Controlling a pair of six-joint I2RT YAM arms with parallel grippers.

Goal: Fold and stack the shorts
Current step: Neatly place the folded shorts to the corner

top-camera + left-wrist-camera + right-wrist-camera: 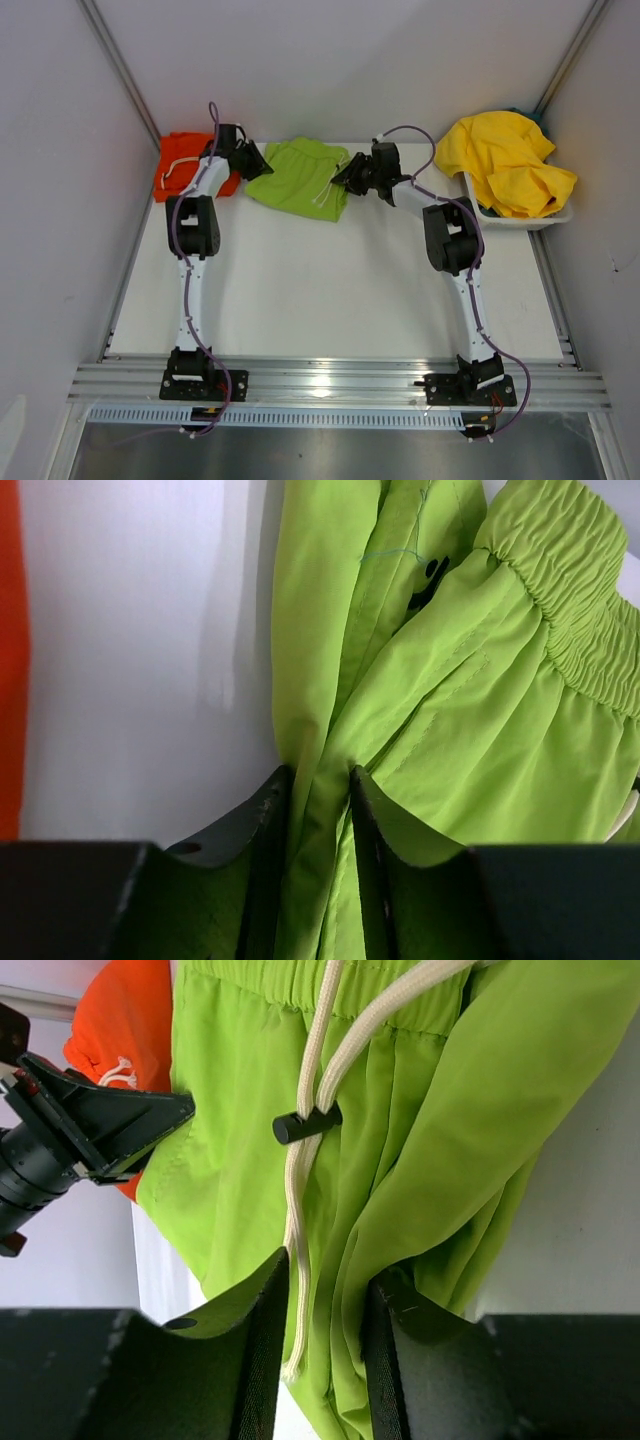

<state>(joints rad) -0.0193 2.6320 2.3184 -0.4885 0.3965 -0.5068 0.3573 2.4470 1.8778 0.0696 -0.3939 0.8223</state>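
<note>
With part-open jaws around the cloth at both sides, the lime green shorts are spread out at the far end of the table. A fold of green cloth at the left edge of the shorts is between the closing jaws of the left gripper. The right edge is in the part-open right gripper, and a white drawstring lies between its jaws too. Two holds will likely be used so that the soft cloth can be lifted flat and folded over without bunching up. The shorts are lying on the table. A small dark logo and the stretchy waistband are seen in the left wrist view. A little black toggle is seen on the strings.

The orange shorts are laid in the far left corner, just beside the green ones. They look small and tidy, maybe folded, so the pile is probably meant to be made there. The yellow shorts are heaped in a white tray at the far right, well apart, and are not yet folded.

The table is white, smooth and flat, so cloth can likely be slid over it with ease. It is closed in by plain pale walls on the left, back and right. The arms are bolted to a metal rail at the near edge.
</note>
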